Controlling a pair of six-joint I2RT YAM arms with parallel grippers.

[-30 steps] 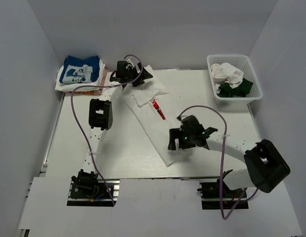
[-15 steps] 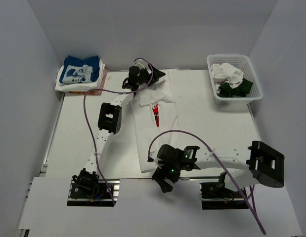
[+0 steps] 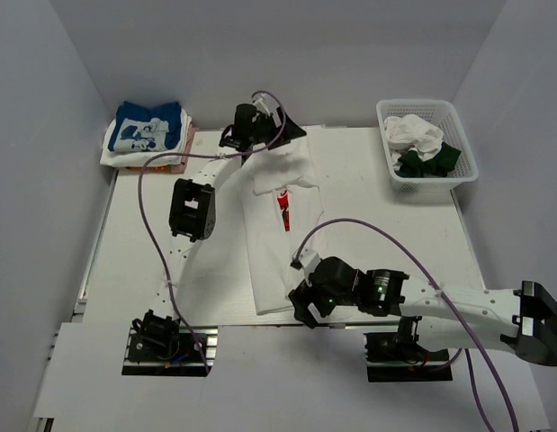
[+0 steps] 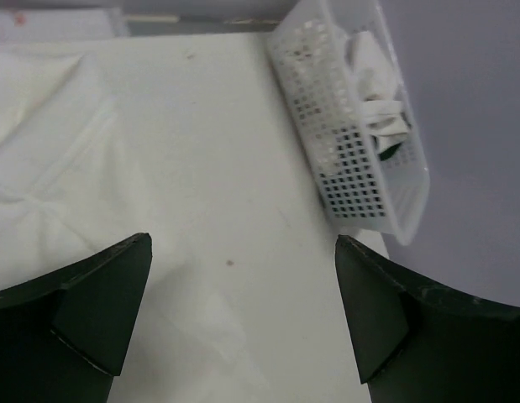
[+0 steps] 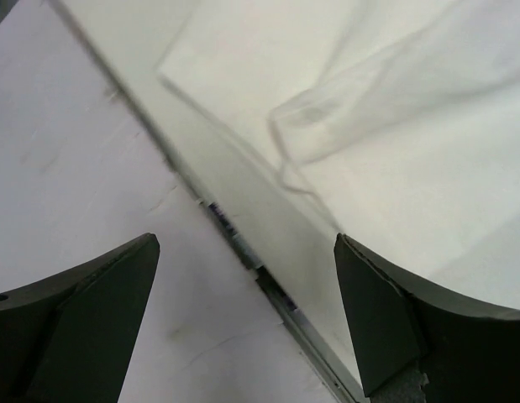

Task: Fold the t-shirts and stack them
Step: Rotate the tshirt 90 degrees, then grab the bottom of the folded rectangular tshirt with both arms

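Observation:
A white t-shirt (image 3: 274, 247) with a red logo (image 3: 283, 209) lies on the table, folded into a long strip from back to front. My left gripper (image 3: 291, 135) hovers open over its bunched far end. In the left wrist view the gripper (image 4: 243, 311) has bare table between its fingers, with the shirt (image 4: 49, 168) to the left. My right gripper (image 3: 302, 310) is open at the strip's near end. In the right wrist view it (image 5: 247, 311) straddles the table's edge rail (image 5: 268, 277), beside the shirt's hem (image 5: 394, 126). A stack of folded t-shirts (image 3: 145, 128), a blue one on top, sits at the back left.
A white basket (image 3: 458, 112) holding white and dark green cloth stands at the back right, also in the left wrist view as the basket (image 4: 352, 143). Purple cables loop over both arms. Grey walls close in the table on three sides.
The white shirt's near end has swung left, so the strip now lies straight instead of diagonal. My right gripper moved from mid-shirt to the near edge. My left gripper shifted slightly right.

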